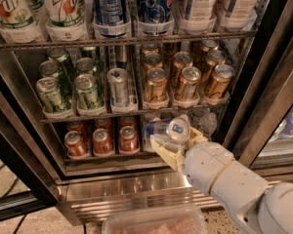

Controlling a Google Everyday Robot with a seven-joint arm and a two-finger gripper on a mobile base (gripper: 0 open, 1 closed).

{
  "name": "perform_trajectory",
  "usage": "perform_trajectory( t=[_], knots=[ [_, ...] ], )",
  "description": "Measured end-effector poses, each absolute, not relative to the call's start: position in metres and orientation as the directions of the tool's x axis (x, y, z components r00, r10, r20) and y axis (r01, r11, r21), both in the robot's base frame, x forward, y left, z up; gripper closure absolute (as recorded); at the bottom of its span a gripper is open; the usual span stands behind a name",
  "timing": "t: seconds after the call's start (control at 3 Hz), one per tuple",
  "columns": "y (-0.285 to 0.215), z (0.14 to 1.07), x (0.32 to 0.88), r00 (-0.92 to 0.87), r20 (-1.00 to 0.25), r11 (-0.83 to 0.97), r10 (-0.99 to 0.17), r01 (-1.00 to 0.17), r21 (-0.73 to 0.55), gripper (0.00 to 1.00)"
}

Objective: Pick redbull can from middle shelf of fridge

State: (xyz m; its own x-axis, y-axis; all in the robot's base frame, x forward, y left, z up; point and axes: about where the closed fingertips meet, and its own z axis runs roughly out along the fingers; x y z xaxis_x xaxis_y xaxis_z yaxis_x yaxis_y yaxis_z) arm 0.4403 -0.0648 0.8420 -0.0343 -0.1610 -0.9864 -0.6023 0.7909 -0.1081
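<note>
One pincer (178,141) clasps the redbull can (166,129) before the fridge (132,191).

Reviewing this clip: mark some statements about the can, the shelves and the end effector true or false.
1. The end effector grips a redbull can. True.
2. The gripped can is upright. False: it lies tilted on its side, with its top towards the right.
3. Green cans fill the right side of the middle shelf. False: they are on the left and the gold cans are on the right.
4. A slim silver can stands between the green and gold cans. True.
5. The end effector is up at the 7UP bottles. False: it is low, in front of the bottom rack, right of the red cans.
</note>
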Motion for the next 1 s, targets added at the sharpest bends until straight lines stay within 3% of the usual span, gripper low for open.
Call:
perform_trajectory(
  t=[1.0],
  knots=[
    [-0.005,0.853,0.446,0.073,-0.977,0.535,-0.203,-0.827,-0.172,1.0]
  ],
)
